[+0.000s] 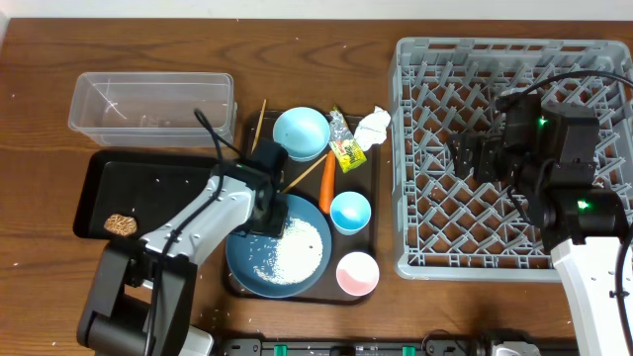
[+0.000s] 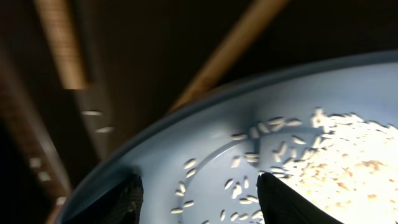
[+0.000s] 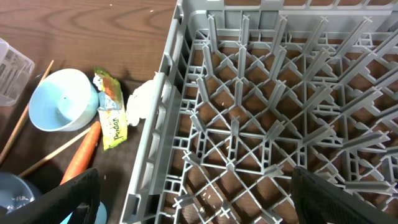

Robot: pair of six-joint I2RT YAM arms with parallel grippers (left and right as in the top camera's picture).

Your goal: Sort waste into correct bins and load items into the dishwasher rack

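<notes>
The left gripper [image 2: 199,183] is low, jaws apart, over the plate [image 1: 245,259] of rice [image 1: 295,252], chopsticks [image 1: 309,170] and carrot [image 1: 326,183] just beside, while the right gripper [image 3: 194,177] spreads its jaws wide above the rack [image 3: 155,124].

Overhead straight down; left wrist seemingly hugs plate [image 2: 217,140]; right wrist overlooks rack [image 3: 158,118].

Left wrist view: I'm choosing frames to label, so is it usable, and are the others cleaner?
Left wrist: close and soft, chopsticks smeared, rice blown out white at the right of the plate. Overhead: evenly lit, sharp. Right wrist: rack crisp, evenly lit.
</notes>
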